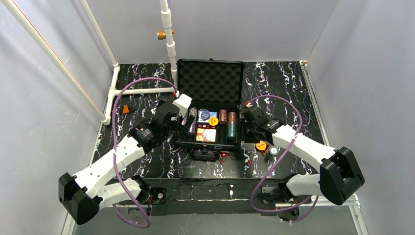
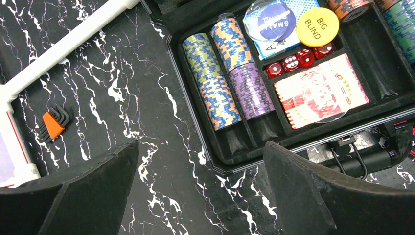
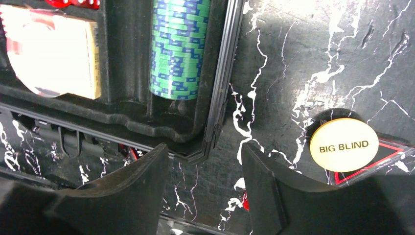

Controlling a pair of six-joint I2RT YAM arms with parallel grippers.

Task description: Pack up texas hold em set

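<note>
— The left gripper (image 2: 198,164)?
— Fingers apart, empty, low in the frame over bare table (image 2: 122,88), just beside a corner of the open black case (image 2: 235,147).
— The right gripper (image 3: 204,156)?
— Spread and empty too, below another case corner (green chip row (image 3: 178,49) just above). A BIG BLIND disc (image 3: 344,144) lies outside, at right.
— The case?
— Centre of the top view, lid up, chip rows (image 2: 215,81) inside.

Open black case (image 2: 235,156), foam lid (image 1: 210,81) upright, chip rows (image 2: 215,81) and card deck (image 2: 320,90) inside; 1 yellow BIG BLIND disc (image 3: 344,145) outside.
</note>
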